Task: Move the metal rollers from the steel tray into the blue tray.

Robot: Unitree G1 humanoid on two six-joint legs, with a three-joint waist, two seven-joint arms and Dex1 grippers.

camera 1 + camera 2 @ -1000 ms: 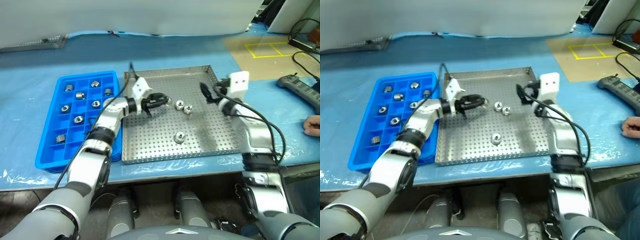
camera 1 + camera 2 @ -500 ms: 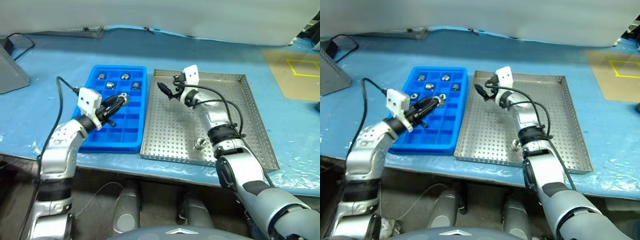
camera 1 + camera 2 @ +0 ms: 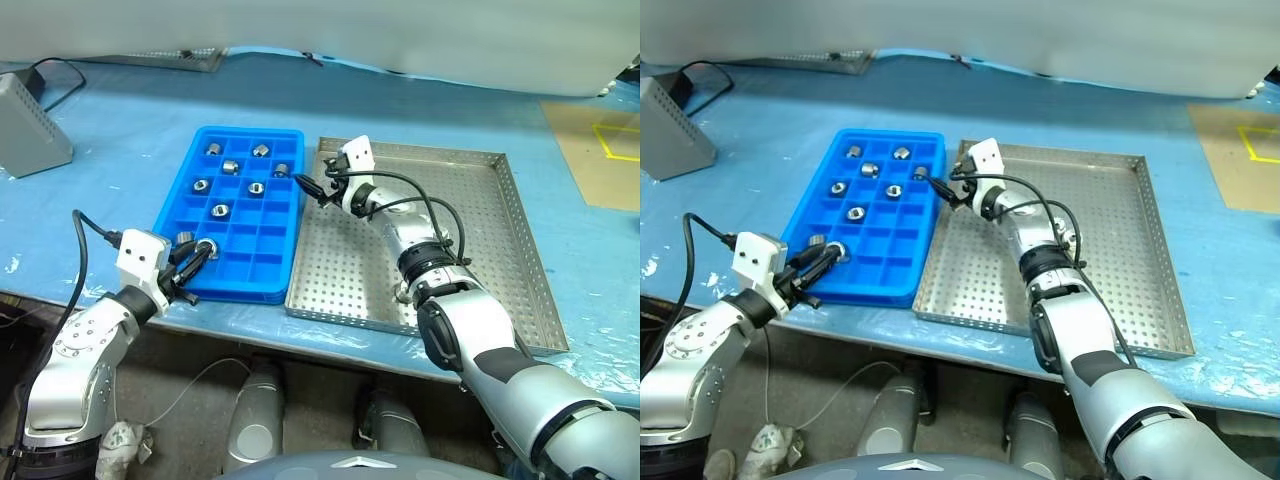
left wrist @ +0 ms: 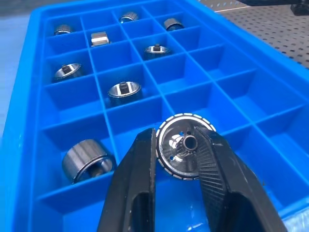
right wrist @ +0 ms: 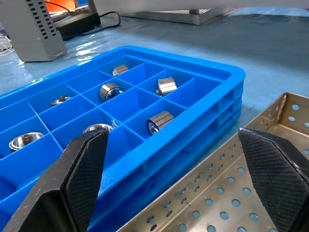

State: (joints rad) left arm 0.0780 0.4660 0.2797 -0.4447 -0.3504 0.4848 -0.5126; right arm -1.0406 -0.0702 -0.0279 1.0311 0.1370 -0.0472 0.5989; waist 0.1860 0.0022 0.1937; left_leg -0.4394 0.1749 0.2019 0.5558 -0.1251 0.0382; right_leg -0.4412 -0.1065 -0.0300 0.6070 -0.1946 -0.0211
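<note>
Over the near end of the bright blue plastic compartment tray (image 3: pixel 232 215), the left gripper (image 4: pixel 182 159) pinches one shiny silver metal roller (image 4: pixel 184 152) by its rim, so a release from this slanted, nearly level reach could land it on a divider wall or let it roll into the wrong cell. The right gripper (image 3: pixel 310 187) points level toward the blue tray over the grey perforated steel tray (image 3: pixel 480 230), its fingers spread wide and holding nothing, and a further reach could knock the blue tray's wall.

A table (image 3: pixel 120 110) covered in blue plastic sheeting carries a bright blue compartmented plastic tray (image 3: pixel 180 200); just beside it, a grey perforated steel tray (image 3: pixel 480 220); a grey box (image 3: pixel 30 125) well apart
</note>
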